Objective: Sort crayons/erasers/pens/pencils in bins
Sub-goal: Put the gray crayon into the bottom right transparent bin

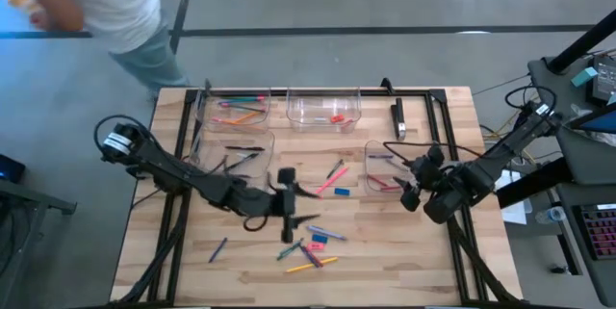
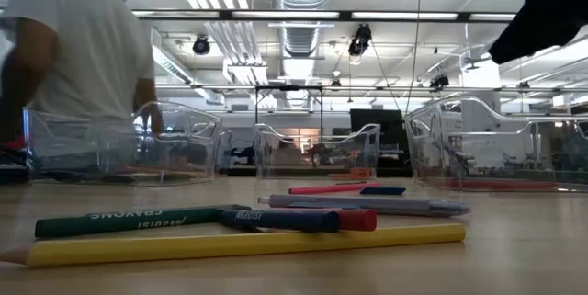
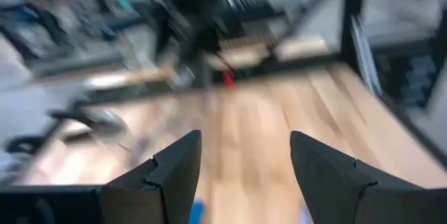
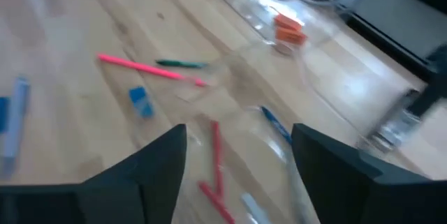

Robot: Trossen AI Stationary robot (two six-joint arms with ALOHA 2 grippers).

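Four clear bins stand on the wooden table. The far left bin [image 1: 236, 109] holds pencils, the far middle bin [image 1: 322, 109] red-orange erasers [image 4: 288, 27], the left bin [image 1: 237, 151] dark pens, and the right bin [image 1: 389, 167] red and blue crayons [image 4: 216, 147]. Loose sticks lie mid-table: a pink pencil [image 4: 143, 67], a blue eraser [image 4: 140, 101], and a near cluster [image 1: 310, 247] with a yellow pencil [image 2: 248, 243] and a green crayon [image 2: 129, 221]. My left gripper [image 1: 287, 201] hovers open mid-table [image 3: 244, 144]. My right gripper [image 1: 412, 180] is open above the right bin [image 4: 241, 147].
A black metal fixture [image 1: 397, 116] lies near the table's far right corner. A lone blue stick [image 1: 218, 248] lies toward the near left. A person in a white shirt [image 1: 106, 1] stands beyond the far left corner. The frame's black rails [image 1: 423, 90] run along the far edge.
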